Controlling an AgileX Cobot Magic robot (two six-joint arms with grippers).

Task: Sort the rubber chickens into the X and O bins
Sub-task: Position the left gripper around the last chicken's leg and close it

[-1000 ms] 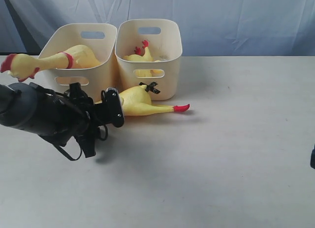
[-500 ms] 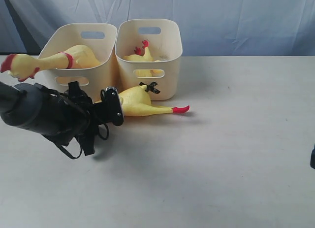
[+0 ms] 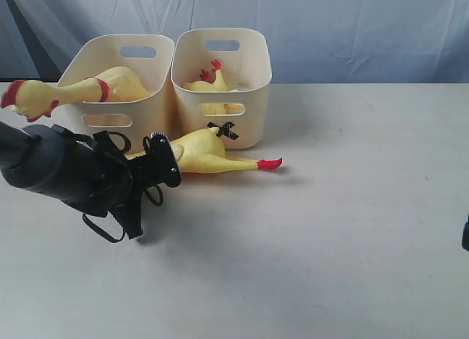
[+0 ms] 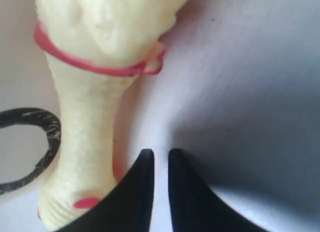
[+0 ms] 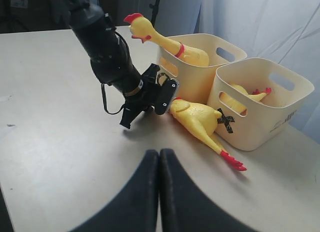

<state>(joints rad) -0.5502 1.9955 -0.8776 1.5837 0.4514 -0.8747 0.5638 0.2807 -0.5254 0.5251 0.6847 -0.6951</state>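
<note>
One rubber chicken (image 3: 209, 152) lies on the table in front of the bins, red feet pointing right. My left gripper (image 3: 163, 159) is at its neck end, which hides the head. In the left wrist view the jaws (image 4: 159, 154) are almost together, with only bare table in the thin gap. The neck with its red band (image 4: 85, 127) lies beside one finger, not between them. A second chicken (image 3: 73, 92) hangs out of the left bin (image 3: 150, 112), whose black O (image 4: 50, 127) shows. A third (image 3: 209, 81) lies in the X bin (image 3: 253, 112). My right gripper (image 5: 159, 152) is shut and empty.
The two bins stand side by side at the back, against a blue-grey cloth backdrop. My left arm (image 5: 107, 46) stretches in from the left, low over the table. Bare table spreads to the right and front of the lying chicken.
My left gripper's jaws have closed from wide open to almost together, beside the chicken's neck. The arm has shifted slightly left. The chickens, bins and right gripper have not moved.
</note>
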